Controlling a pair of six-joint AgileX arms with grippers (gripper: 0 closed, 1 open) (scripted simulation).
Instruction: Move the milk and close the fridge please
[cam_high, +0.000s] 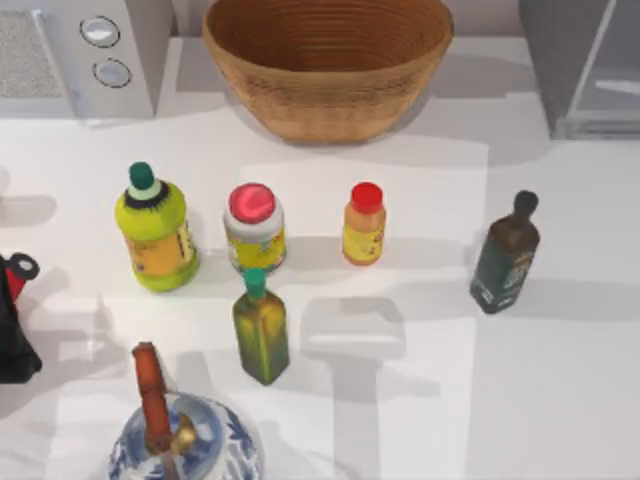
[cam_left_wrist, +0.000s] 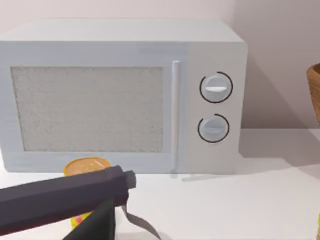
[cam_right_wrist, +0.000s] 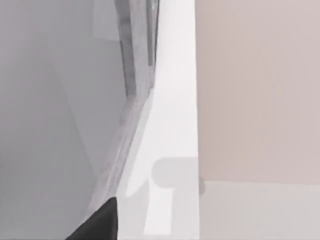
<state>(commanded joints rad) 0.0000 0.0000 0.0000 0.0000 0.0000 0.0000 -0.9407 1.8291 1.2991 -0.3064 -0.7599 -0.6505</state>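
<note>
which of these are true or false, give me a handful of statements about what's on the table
1. The basket sits between the microwave and the fridge. True.
2. The orange red-capped bottle lies on its side. False: it stands upright.
3. The microwave has two round dials. True.
4. The dark bottle stands at the table's left side. False: it is at the right, nearest the fridge.
5. The basket holds bottles. False: the part of its inside in view is bare.
</note>
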